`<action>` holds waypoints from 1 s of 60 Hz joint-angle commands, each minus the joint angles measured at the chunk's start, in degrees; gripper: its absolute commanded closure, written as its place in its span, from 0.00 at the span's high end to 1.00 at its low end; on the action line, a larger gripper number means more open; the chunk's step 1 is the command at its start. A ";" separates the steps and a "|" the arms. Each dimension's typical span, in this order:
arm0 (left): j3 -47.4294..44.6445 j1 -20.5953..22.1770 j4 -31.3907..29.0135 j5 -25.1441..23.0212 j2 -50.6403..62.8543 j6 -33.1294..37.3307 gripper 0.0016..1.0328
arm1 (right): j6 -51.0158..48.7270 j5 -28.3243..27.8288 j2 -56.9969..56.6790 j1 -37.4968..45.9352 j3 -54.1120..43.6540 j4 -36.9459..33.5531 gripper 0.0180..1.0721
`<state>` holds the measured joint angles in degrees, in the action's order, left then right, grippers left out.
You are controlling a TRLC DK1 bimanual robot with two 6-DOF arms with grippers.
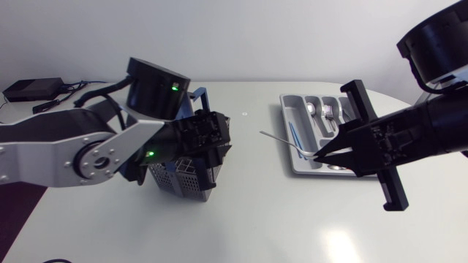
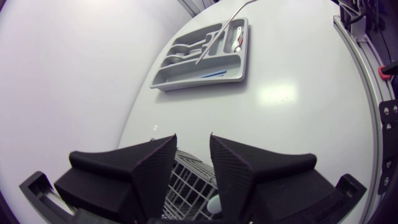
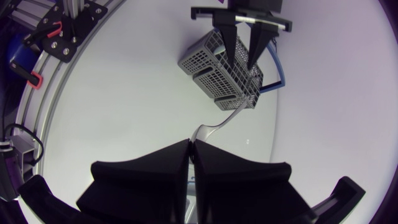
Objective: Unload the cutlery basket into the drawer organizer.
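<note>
Grey wire-mesh cutlery basket (image 1: 179, 175) with blue handle (image 1: 201, 93) left of centre in head view, upright on white table (image 1: 241, 219). Left gripper (image 1: 212, 142) directly over it, fingers apart, tips at basket's top edge; contact with mesh unclear. In left wrist view, basket (image 2: 189, 180) showing through gap between spread fingers (image 2: 149, 168), nothing clamped. Right gripper (image 1: 319, 153) at centre right of head view, over lower left corner of grey plastic drawer organizer (image 1: 287, 120), fingers pressed together on one end of thin silver metal utensil (image 1: 281, 138); fork or spoon, can't tell. Free end pointing left toward basket. Organizer at upper right, well apart from basket. Forks and spoons (image 1: 329, 111) in its upper compartments, thin blue item (image 1: 291, 131) in long left one.
</note>
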<state>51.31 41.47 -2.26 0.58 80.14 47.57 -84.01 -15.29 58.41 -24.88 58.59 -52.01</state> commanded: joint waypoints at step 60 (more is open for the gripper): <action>6.70 7.39 4.11 -1.37 5.20 11.05 0.25 | 2.09 -7.39 3.99 0.10 0.65 -0.46 0.07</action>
<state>56.31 48.47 2.26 -0.08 85.17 57.06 -81.38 -22.09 61.43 -25.10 58.94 -52.34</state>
